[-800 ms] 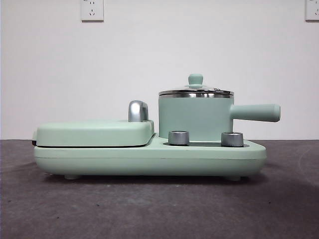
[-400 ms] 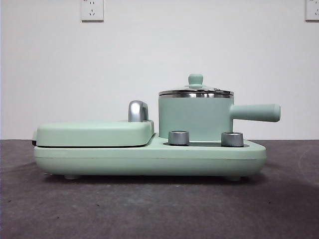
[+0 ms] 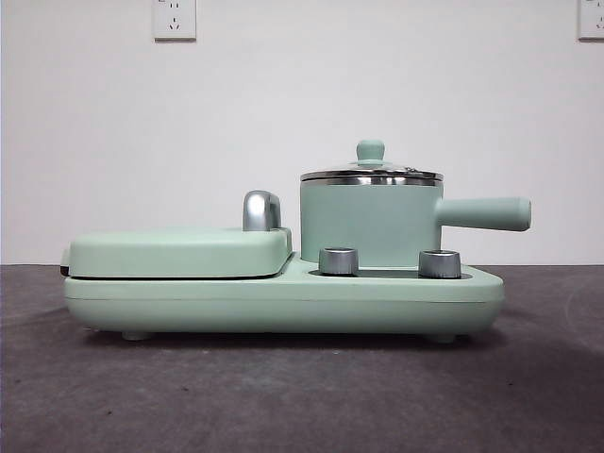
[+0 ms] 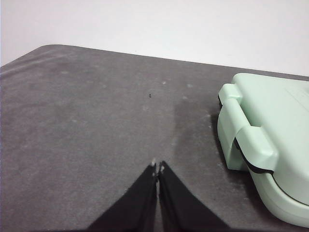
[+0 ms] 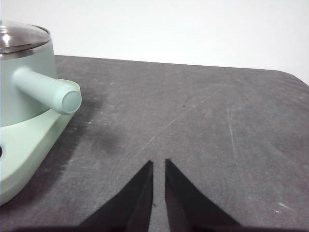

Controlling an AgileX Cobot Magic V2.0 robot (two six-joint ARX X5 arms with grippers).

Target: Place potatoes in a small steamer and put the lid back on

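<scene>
The left tool (image 4: 158,168) hangs low over the bare dark surface (image 4: 96,121), with its jaws closed together and nothing between them. It is just beside the hinged end of the mint-green cooker base (image 3: 283,302). On the left part of this base lies the flat griddle cover (image 3: 179,253), with a chrome handle (image 3: 261,209) behind it. On the right part stands the small steamer (image 3: 370,225), behind two grey dials (image 3: 339,260). The lid (image 3: 371,174) sits on the steamer's steel rim, knob upward. The steamer's straight handle points to the right. The right tool (image 5: 159,166) waits beyond the handle above the surface, empty, jaws almost closed with a thin gap. No potatoes are seen in any view.
</scene>
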